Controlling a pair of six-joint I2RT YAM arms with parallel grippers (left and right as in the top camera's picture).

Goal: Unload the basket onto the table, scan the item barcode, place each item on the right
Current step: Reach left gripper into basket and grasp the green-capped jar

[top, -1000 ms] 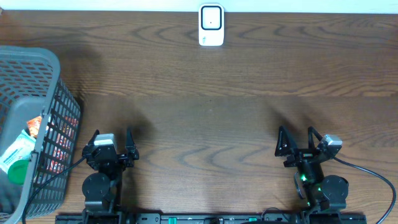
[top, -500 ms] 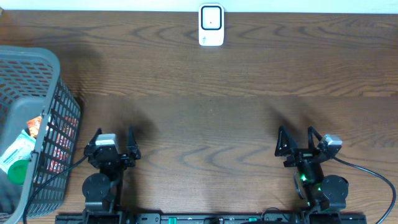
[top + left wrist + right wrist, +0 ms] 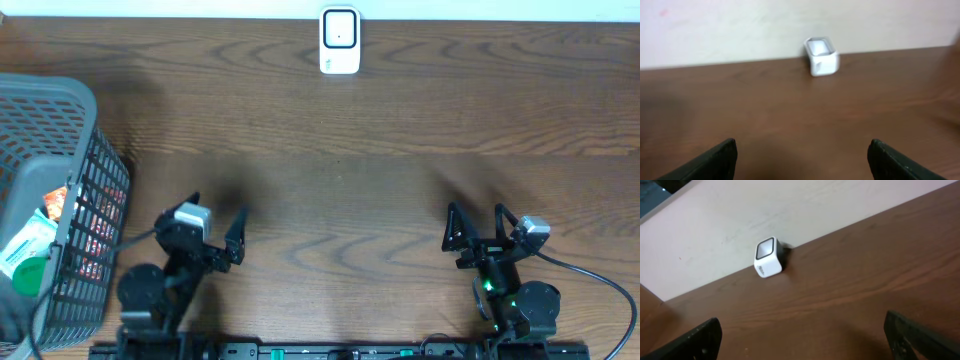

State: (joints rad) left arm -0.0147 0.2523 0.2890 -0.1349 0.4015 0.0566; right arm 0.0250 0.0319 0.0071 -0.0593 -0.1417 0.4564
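Observation:
The white barcode scanner (image 3: pixel 340 40) stands at the table's far edge against the wall; it also shows in the left wrist view as the scanner (image 3: pixel 821 56) and in the right wrist view as the scanner (image 3: pixel 769 257). The items lie in the grey basket (image 3: pixel 50 110) at the left: a green-and-white pack (image 3: pixel 25 250) and a red packet (image 3: pixel 60 205). No barcode is readable. My left gripper (image 3: pixel 218 207) is open and empty near the front, angled toward the upper right, right of the basket. My right gripper (image 3: pixel 476 212) is open and empty at the front right.
Bare brown wood table (image 3: pixel 340 180) lies between the grippers and the scanner. The basket's black mesh side (image 3: pixel 100 220) stands close to the left arm. A pale wall runs behind the scanner. A cable (image 3: pixel 600 280) trails from the right arm.
The left arm has swung right, away from the basket; its gripper has shifted right and turned clockwise, still open. The right arm has not moved.

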